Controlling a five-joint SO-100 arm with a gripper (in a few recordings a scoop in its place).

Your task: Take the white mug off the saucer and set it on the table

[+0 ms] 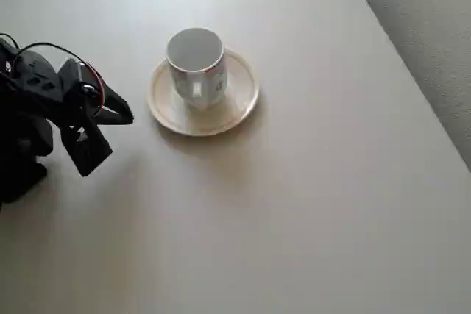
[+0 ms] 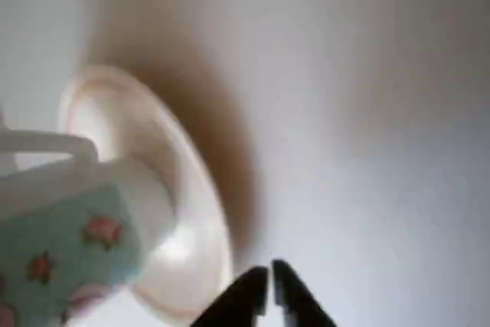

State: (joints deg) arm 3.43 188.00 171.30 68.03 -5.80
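1. One big plain beige table [image 1: 309,204] under everything you're working with.
2. Your black two-finger gripper [image 1: 121,115] sits left of the saucer in the overhead view, tips nearly pinched together, holding nothing.
3. The round cream ceramic saucer [image 1: 235,104] is near the table's middle.
4. The small white ceramic mug [image 1: 195,60] stands upright on it.

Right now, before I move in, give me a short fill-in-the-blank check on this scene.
1. The white mug stands upright on the ____.
2. In the overhead view, the tool sits to the ____ of the saucer.
3. The tool's fingers are ____, holding nothing.
4. The mug's handle is ____ in colour.

Missing: saucer; left; shut; white
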